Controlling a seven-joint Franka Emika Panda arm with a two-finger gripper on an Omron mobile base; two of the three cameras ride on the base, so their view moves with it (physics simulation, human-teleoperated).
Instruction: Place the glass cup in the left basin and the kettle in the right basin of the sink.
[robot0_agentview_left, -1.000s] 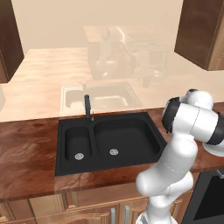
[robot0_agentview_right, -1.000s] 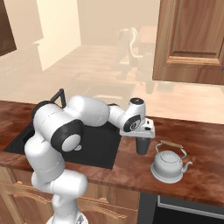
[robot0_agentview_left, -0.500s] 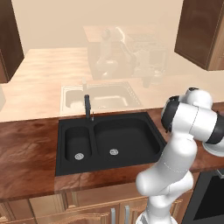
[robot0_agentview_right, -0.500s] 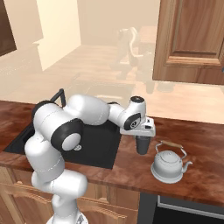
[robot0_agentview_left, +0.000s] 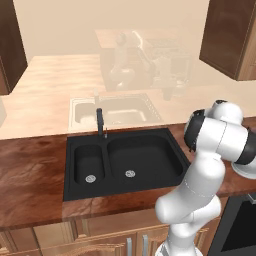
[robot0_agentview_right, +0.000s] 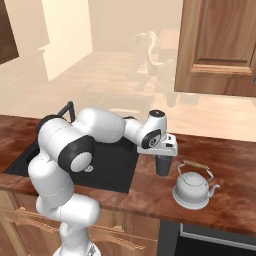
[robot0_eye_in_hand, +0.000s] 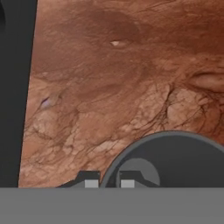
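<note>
Silvery kettle (robot0_agentview_right: 193, 189) sits on the wood counter (robot0_agentview_right: 235, 165), nearest the camera; just beside it the gripper (robot0_agentview_right: 162, 159) is clamped on the rim of the glass cup (robot0_agentview_right: 162, 166), right of the black sink (robot0_agentview_left: 125, 162); no readable writing

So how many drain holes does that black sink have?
2. One silver drain sits in the narrow left basin, the other drain in the wider right basin. The arm hides part of the sink from the right.
</note>
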